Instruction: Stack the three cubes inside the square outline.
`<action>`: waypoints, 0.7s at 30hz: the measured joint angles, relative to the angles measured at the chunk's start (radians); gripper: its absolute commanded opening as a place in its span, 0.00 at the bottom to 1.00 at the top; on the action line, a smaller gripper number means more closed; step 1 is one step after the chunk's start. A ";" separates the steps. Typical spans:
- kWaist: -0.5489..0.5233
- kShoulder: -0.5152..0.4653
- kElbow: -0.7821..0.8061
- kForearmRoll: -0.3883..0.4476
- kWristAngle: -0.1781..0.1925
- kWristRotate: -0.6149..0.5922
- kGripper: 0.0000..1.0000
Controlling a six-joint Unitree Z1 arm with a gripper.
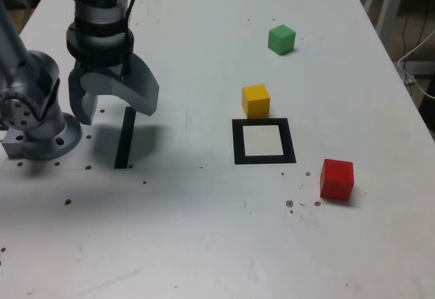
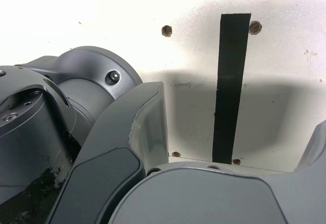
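Note:
In the exterior view the square outline point(image 1: 264, 141) of black tape lies mid-table with nothing inside it. The yellow cube point(image 1: 255, 100) sits just beyond its far edge, touching or nearly touching the tape. The green cube point(image 1: 281, 39) stands farther back. The red cube point(image 1: 337, 179) rests nearer the front, to the outline's right. My gripper point(image 1: 115, 112) hangs open and empty over the table at the exterior view's left, far from all three cubes. The wrist view shows one grey finger point(image 2: 137, 132) above bare table, with no cube in sight.
A straight black tape strip point(image 1: 124, 138) lies under the gripper, also seen in the wrist view point(image 2: 230, 86). The arm's grey base point(image 1: 37, 126) stands at the exterior view's left. Small screw holes point(image 2: 166, 30) dot the white table point(image 1: 204, 231).

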 measured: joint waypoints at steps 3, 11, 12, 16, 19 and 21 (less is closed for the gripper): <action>0.000 0.000 0.000 0.000 0.000 0.000 0.99; 0.000 0.000 -0.003 0.004 0.000 -0.011 0.99; 0.000 0.000 -0.005 0.005 0.000 -0.011 0.99; -0.002 0.010 -0.021 0.011 0.001 -0.011 0.99; -0.016 0.020 -0.048 0.022 0.003 -0.012 0.99; -0.035 0.027 -0.074 0.035 0.003 -0.016 0.99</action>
